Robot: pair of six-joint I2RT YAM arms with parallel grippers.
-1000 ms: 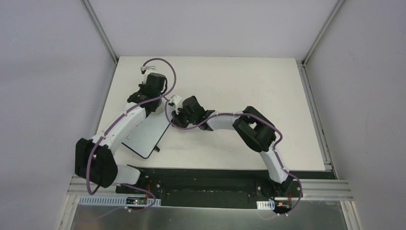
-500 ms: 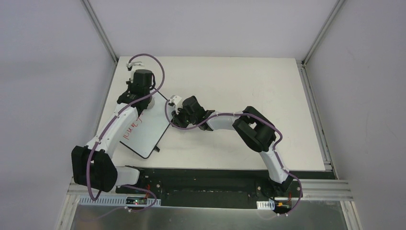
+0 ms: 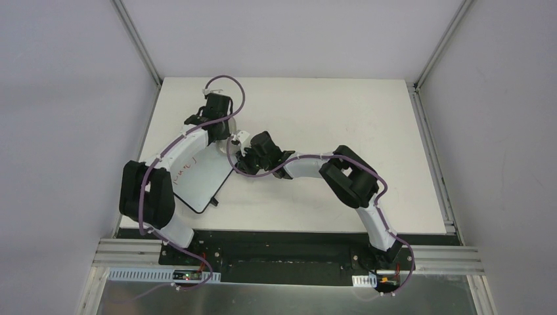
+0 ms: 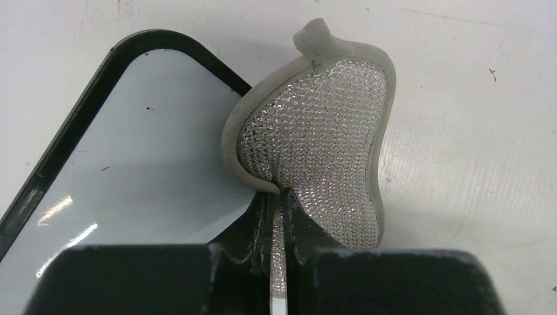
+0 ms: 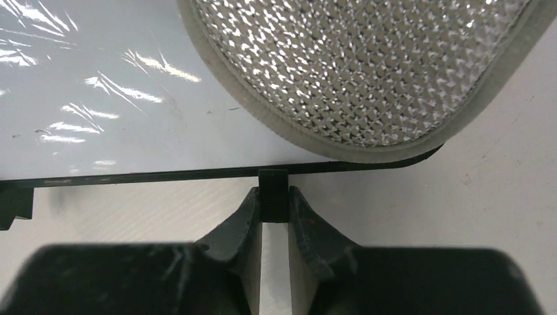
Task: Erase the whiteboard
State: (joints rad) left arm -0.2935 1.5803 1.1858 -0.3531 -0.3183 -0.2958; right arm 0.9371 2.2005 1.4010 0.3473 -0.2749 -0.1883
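Observation:
The whiteboard [image 3: 200,180] lies tilted on the table's left side, with red handwriting [image 3: 184,167] on its face. My left gripper [image 3: 221,126] is shut on the grey sparkly pad [image 4: 315,131], which lies over the board's far right corner, partly on the face [image 4: 131,151] and partly on the table. My right gripper [image 3: 241,155] is at the board's right edge. In the right wrist view its fingers [image 5: 244,213] pinch a small black foot [image 5: 273,193] on the frame, with the board's face [image 5: 98,98] and the pad [image 5: 368,65] beyond.
The white table [image 3: 328,118] is fenced by grey walls and metal rails [image 3: 433,52] on the left, back and right. A black strip [image 3: 276,246] with both arm bases runs along the near edge.
My left gripper swept the pad left across the board's far end, then back right to its far right corner. The red handwriting now shows. The right arm has not moved.

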